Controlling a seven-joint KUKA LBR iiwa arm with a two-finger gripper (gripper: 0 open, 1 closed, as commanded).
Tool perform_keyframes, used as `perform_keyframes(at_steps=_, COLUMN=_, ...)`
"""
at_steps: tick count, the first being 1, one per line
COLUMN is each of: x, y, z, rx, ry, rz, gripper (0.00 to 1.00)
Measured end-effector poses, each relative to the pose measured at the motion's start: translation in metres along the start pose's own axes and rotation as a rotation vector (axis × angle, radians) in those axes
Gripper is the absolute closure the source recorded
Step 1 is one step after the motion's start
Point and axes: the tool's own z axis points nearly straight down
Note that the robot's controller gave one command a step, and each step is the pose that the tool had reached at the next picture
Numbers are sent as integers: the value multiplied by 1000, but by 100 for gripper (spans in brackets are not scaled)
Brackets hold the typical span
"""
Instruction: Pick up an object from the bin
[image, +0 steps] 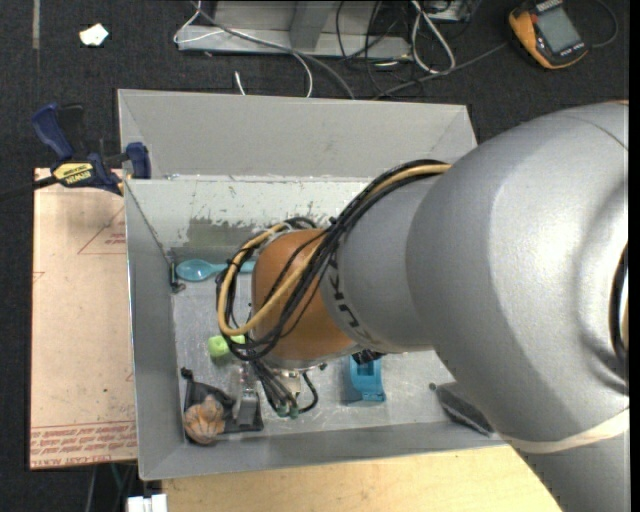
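- Gripper low in the grey bin, toward the view's lower-left, beneath the orange wrist cover; opening hidden, so wide or narrow cannot be told; nothing seen held.
- Nearest things: black angular piece just beside it; tan lumpy ball in the corner, touching that piece; small green piece near, further up.
- Blue block apart to the right; pale blue spoon-like thing well apart by the left wall.
- Probable target: black piece or ball; not decidable from this view.
- To do well: centre over one thing only, descend straight, keep cables and cover off the left wall, close only once both sides are clear.
- Risks: ball rolling away; black piece tipping.
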Motion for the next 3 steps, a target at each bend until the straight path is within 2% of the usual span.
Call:
perform_keyframes(at_steps=1, x=-2, y=2, z=-64, rx=2, ry=5, rz=-25, gripper=100)
perform_keyframes(at_steps=2, x=-7, y=-6, z=-90, rx=3, ry=8, rz=-77, gripper=100)
perform_keyframes(at_steps=3, x=-8, y=-7, z=-162, rx=3, ry=8, rz=-102, gripper=100)
